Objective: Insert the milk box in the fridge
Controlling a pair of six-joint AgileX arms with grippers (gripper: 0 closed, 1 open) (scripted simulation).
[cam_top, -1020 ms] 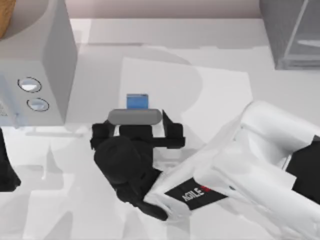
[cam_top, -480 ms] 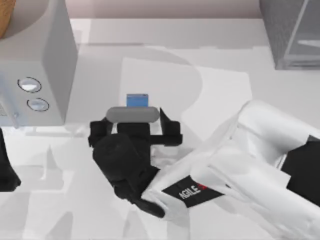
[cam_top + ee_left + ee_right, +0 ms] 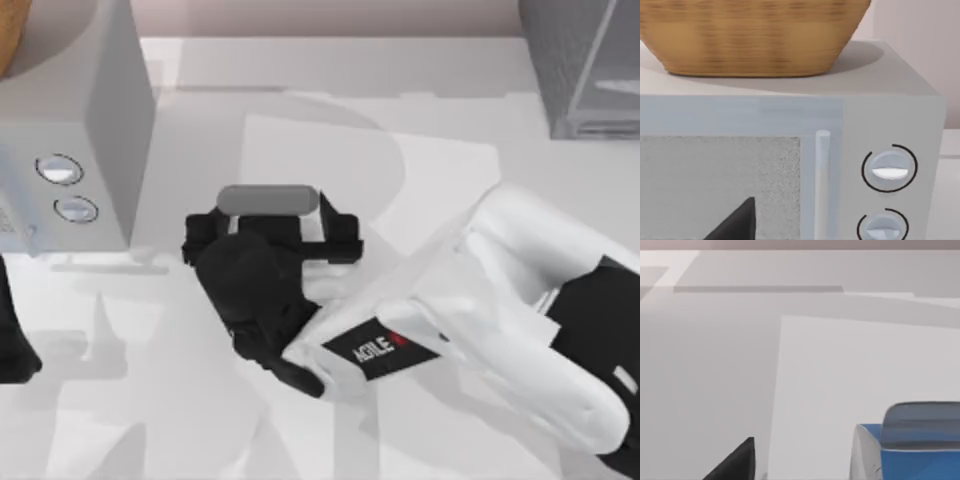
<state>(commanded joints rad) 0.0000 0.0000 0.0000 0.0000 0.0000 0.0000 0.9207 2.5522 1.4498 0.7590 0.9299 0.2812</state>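
Observation:
The milk box (image 3: 912,452) shows its blue top at the edge of the right wrist view, well to the right of one dark fingertip (image 3: 735,462). From above, the box is covered by my right gripper (image 3: 270,228), which hovers open over the table's middle, its black fingers spread wide to either side. The fridge (image 3: 580,65), dark grey with a see-through door panel, stands at the far right corner, well away from the gripper. My left gripper (image 3: 12,335) is parked at the left edge, facing the light grey box with two dials (image 3: 880,150).
The light grey box with two dials (image 3: 80,130) fills the far left and carries a woven basket (image 3: 755,35). A pale mat (image 3: 420,190) lies on the table between that box and the fridge.
My right gripper has moved toward the far side of the table, over the milk box, so the box's blue top no longer shows from above. The left arm has stayed still.

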